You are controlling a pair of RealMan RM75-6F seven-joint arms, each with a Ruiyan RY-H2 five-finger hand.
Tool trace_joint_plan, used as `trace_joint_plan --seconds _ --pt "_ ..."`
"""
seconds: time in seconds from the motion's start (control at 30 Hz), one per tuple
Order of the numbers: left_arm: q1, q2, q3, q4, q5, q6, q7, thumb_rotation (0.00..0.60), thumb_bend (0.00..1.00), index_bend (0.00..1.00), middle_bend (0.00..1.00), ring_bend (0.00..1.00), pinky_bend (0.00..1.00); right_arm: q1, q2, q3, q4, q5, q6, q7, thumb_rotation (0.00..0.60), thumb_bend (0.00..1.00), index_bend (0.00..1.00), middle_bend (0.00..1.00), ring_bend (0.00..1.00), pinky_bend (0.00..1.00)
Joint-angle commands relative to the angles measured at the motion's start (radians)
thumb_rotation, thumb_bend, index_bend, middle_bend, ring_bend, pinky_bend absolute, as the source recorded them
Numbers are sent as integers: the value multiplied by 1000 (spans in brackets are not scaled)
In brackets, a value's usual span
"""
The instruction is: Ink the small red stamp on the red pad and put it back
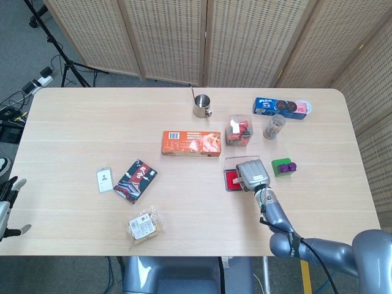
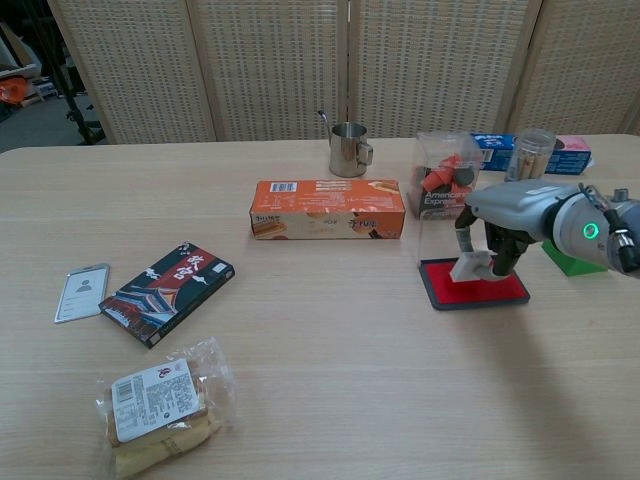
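The red ink pad (image 2: pixel 478 284) lies open in its black tray right of centre, also seen from the head view (image 1: pixel 231 179). My right hand (image 2: pixel 512 214) reaches over it from the right and pinches the small stamp (image 2: pixel 470 265), which looks pale from this side. The stamp's base is down at the red surface. In the head view the right hand (image 1: pixel 252 174) covers the stamp and most of the pad. My left hand (image 1: pixel 8 201) shows only at the far left edge, off the table, fingers apart and holding nothing.
Just behind the pad stands a clear box of red items (image 2: pixel 445 180); a green and purple block (image 2: pixel 575 258) sits to its right. An orange box (image 2: pixel 327 209), metal cup (image 2: pixel 348 148), black packet (image 2: pixel 166 278), card (image 2: pixel 82 291) and snack bag (image 2: pixel 160 403) lie further left.
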Motion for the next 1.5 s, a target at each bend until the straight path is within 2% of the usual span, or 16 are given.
trace_joint_plan --seconds 0.03,0.53,0.87,1.1,1.3,1.5 --pt "0 0 0 0 1 1 -1 600 0 0 0 0 0 -2 -3 -5 0 -8 1 4 600 466 563 1000 1000 1000" --pt "3 5 2 3 2 3 -11 600 0 0 0 0 0 -2 -35 -15 38 -3 2 -9 600 466 563 1000 1000 1000" --pt "6 7 3 5 9 8 -19 600 0 0 0 0 0 -6 -19 -3 4 -13 17 -1 600 466 563 1000 1000 1000" --pt "6 7 3 5 8 8 -19 600 0 0 0 0 0 -10 40 26 -74 -18 38 19 600 466 563 1000 1000 1000" --pt "4 5 4 4 8 4 -13 600 0 0 0 0 0 -26 138 47 -174 -23 61 44 600 466 563 1000 1000 1000" --pt "6 3 7 0 14 8 -5 600 0 0 0 0 0 -63 234 23 -227 -48 65 79 600 466 563 1000 1000 1000"
